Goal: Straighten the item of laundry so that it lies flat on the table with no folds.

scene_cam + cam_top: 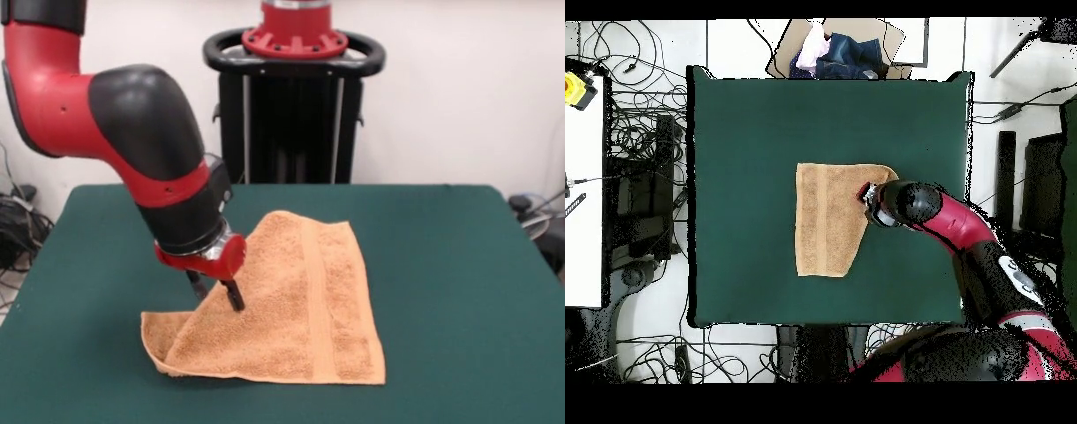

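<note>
Hand [214, 293] hangs under the red and black arm [141, 132], which reaches down at a slant from the front view's upper left, wrist tilted. Bench [459, 265]: dark green, wide. Orange-tan towel [300, 309] lies near the bench's middle, one side folded over itself so the outline tapers; a flat corner pokes out beneath the fold. Two dark fingers [234, 296] stand wide apart, tips at the folded edge; no grip on the cloth yet.
</note>
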Available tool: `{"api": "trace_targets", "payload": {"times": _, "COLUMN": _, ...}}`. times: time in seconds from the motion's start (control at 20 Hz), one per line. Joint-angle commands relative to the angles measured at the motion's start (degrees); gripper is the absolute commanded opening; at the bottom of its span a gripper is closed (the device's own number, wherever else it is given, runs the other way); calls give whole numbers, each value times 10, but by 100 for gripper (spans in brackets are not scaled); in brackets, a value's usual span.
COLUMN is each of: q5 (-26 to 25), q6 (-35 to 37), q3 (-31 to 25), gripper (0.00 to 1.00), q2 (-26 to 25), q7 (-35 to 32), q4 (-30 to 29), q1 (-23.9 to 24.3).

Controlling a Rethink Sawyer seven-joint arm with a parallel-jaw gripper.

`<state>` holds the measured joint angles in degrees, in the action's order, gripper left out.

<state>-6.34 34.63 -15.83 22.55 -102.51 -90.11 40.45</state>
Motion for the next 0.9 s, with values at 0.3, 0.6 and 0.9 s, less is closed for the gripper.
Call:
{"api": "trace_targets", "payload": {"times": 0.3, "q5": -33, "q6": 98, "q3": -83, "gripper": 100, "q2": -21, "q7": 97, "q4": 38, "q1": 26}}
{"api": "trace_targets", "payload": {"times": 0.6, "q5": -34, "q6": 84, "q3": -79, "gripper": 100, "q2": -17, "q7": 74, "q4": 29, "q1": 27}}
{"api": "trace_targets", "payload": {"times": 0.9, "q5": -34, "q6": 76, "q3": -77, "gripper": 100, "q2": -12, "q7": 60, "q4": 22, "q1": 26}}
